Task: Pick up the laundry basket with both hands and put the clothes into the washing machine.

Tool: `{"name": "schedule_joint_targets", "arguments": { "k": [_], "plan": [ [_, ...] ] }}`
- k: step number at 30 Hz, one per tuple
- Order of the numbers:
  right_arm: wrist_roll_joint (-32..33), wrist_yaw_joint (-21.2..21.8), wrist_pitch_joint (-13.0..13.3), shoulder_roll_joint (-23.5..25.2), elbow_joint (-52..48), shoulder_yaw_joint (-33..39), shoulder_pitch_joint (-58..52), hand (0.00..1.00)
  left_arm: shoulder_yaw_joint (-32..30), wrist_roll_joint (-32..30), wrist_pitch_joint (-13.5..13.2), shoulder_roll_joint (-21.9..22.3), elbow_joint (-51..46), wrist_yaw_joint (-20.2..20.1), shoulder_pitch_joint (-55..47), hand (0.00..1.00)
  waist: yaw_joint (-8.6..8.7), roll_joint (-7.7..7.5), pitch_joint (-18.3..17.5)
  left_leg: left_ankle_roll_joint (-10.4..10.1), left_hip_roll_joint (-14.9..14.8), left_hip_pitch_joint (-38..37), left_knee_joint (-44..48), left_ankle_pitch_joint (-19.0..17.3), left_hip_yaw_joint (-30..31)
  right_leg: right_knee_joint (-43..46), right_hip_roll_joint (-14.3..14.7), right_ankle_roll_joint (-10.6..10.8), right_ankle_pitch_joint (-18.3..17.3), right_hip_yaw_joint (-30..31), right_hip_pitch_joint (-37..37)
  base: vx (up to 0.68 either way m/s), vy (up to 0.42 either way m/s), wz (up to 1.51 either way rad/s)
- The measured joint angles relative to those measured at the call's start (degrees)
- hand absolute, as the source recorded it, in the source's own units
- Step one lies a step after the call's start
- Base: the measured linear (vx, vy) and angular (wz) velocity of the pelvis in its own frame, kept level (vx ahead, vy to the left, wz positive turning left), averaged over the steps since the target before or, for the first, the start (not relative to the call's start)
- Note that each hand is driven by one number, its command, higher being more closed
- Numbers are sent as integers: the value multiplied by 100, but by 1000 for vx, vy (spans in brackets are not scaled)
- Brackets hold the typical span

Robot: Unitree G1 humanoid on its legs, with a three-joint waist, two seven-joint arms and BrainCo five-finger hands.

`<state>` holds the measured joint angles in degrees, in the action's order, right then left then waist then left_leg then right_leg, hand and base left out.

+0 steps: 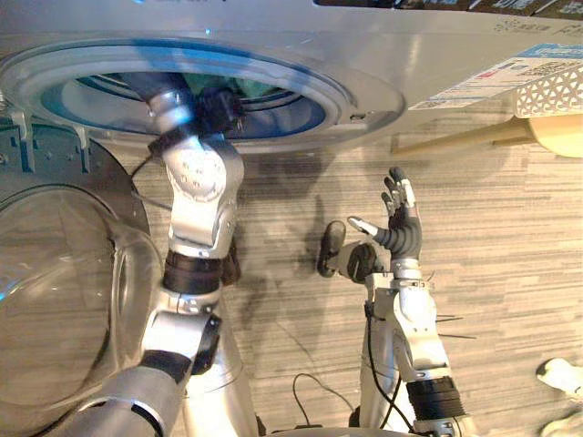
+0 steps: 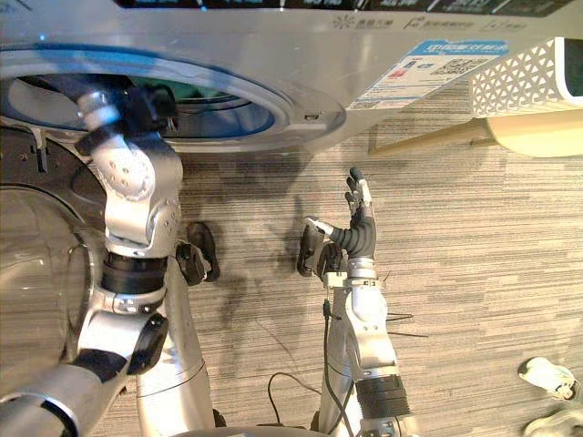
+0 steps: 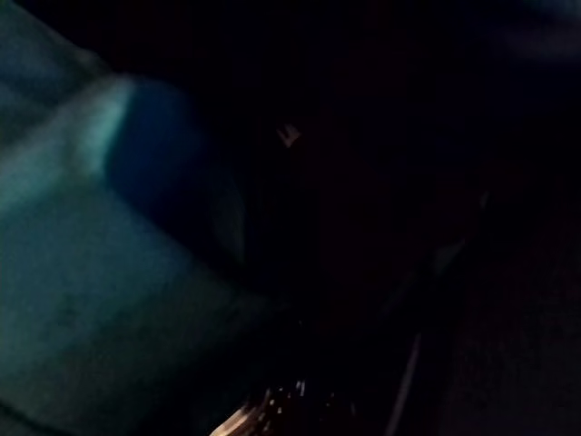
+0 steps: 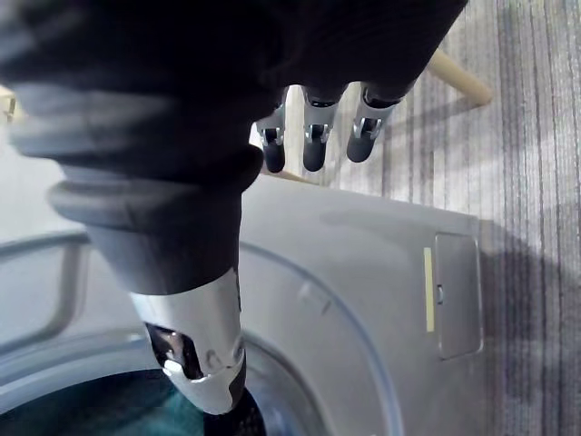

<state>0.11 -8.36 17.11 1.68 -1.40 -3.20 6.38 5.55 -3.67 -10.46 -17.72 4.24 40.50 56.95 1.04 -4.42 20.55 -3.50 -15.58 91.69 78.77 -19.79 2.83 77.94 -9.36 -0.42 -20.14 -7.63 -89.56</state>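
**Inspector:** Since the left arm [image 1: 196,182] runs into the drum, what can be recorded of its hand?

**Assistant:** Of the left hand [image 1: 221,106], the dark ribbed cover sits at the mouth of the washing machine [image 1: 301,41], at eleven o'clock in the head views. The fingers are hidden inside, so I cannot tell the grip.

**Inspector:** And the other?

**Assistant:** The right hand [image 1: 399,226] is raised over the floor [image 1: 510,246], just toward three o'clock from centre. Its fingers are straight and spread, the thumb is apart, and it holds nothing.

**Inspector:** Materials and shapes?

**Assistant:** The machine front is smooth, glossy grey, and the round opening has a ringed rim [image 1: 364,96]. The door [image 1: 64,273] is domed clear glass in a grey frame, swung open at eight o'clock. The floor is matt with fine grey-brown stripes. The laundry basket [image 2: 515,77] is white and hard, pierced in a lattice. It stands at two o'clock beside the machine, well apart from both hands, with a pale wooden bar [image 1: 455,137] near it.

**Inspector:** The clothes?

**Assistant:** There is teal cloth [image 3: 82,300], soft and folded, inside the drum. The left wrist view shows it close up in the dark, and the head views give a green sliver past the rim. The right wrist view adds a small rectangular hatch [image 4: 457,295] on the front panel.

**Inspector:** Count?

**Assistant:** One machine, one door, one hatch, one basket, two hands.
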Motion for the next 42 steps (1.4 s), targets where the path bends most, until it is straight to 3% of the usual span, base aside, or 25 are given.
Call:
{"name": "schedule_joint_targets", "arguments": {
  "k": [1, 2, 5, 8, 10, 13, 14, 17, 27, 30, 37, 42],
  "plan": [
    [12, 41, 43, 7, -1, -13, 2, 0, 131, -410, 165, -222, 227, 31, 250, 100, 14, 0, 0, 0, -5, 13, -6, 0, 0, -14, 2, 0, 0, -9, -3, 43, 7, -2],
    [45, 100, 58, 8, -1, -20, 1, 0, 184, -812, 281, -382, 428, 61, 541, 0, 31, 0, 0, -1, -10, 32, -12, 0, 0, -31, 6, 0, 0, -17, -12, 37, 8, -3],
    [135, 117, 91, -2, 0, -8, 0, 0, 173, -1237, 424, -637, 1048, 59, 1343, 0, 68, -5, -3, -1, -27, 104, -14, 0, 0, -61, 21, -21, 16, -27, -76, 39, 13, -4],
    [223, 195, 160, -1, -1, 3, 0, 0, 110, -1226, 643, -803, 1735, -377, 2010, 0, 123, -5, -3, -1, -44, 190, 27, 1, 14, -65, 32, -61, 46, -44, -135, 50, 19, -6],
    [336, 298, 161, -3, -1, 27, 0, 0, 100, -1225, 739, -806, 2256, -757, 2274, 0, 142, -5, -3, 0, -48, 226, 47, -1, 13, -61, 33, -60, 46, -47, -158, 56, 20, -3],
    [453, 429, 140, 9, -4, 60, 46, 0, -6, -1288, 1029, -699, 3260, -1716, 2527, 0, 145, -7, -4, 6, -51, 231, 85, -6, 14, -24, 32, -59, 45, -42, -158, 26, 8, 0],
    [560, 541, 102, 13, -9, 61, 81, 0, -150, -1407, 1240, -641, 3530, -2158, 2558, 0, 171, -7, -4, 9, -57, 231, 100, -10, 14, -10, 32, -58, 44, -40, -158, 0, 0, 0],
    [713, 690, 21, 25, -16, 60, 100, 0, -408, -1462, 1519, -460, 3733, -2667, 2557, 0, 173, -7, -4, 10, -54, 236, 93, -10, 12, -8, 24, -50, 41, -38, -158, 0, 0, 0],
    [769, 714, 19, 59, -327, 67, 96, 0, -647, -1498, 1500, -391, 3589, -2654, 2643, 0, 174, -21, -13, -23, -16, 179, -4, 17, -2, -14, -12, -71, 38, -51, -124, 32, -2, 4],
    [740, 696, 19, 132, -328, 59, 83, 0, -755, -1476, 1487, -351, 2925, -2555, 2290, 0, 207, -21, -13, -51, 49, 37, -120, 35, 16, -78, -76, -84, 10, -98, 40, 43, -3, 14],
    [300, 518, -125, 158, -327, 40, 54, 0, -877, -457, 1265, -94, 1292, -2431, 135, 0, 63, -35, -24, -156, 72, -499, -660, 168, -14, -477, -82, -121, -8, -232, 569, 41, -21, 10],
    [77, 480, -279, 152, -289, 74, 41, 0, -1019, -40, 1240, 931, 710, -2552, -1731, 0, -28, -36, -25, -226, 100, -1099, -1128, 251, -36, -846, -78, -143, -23, -342, 1158, 53, -19, 11]
  ]
}}
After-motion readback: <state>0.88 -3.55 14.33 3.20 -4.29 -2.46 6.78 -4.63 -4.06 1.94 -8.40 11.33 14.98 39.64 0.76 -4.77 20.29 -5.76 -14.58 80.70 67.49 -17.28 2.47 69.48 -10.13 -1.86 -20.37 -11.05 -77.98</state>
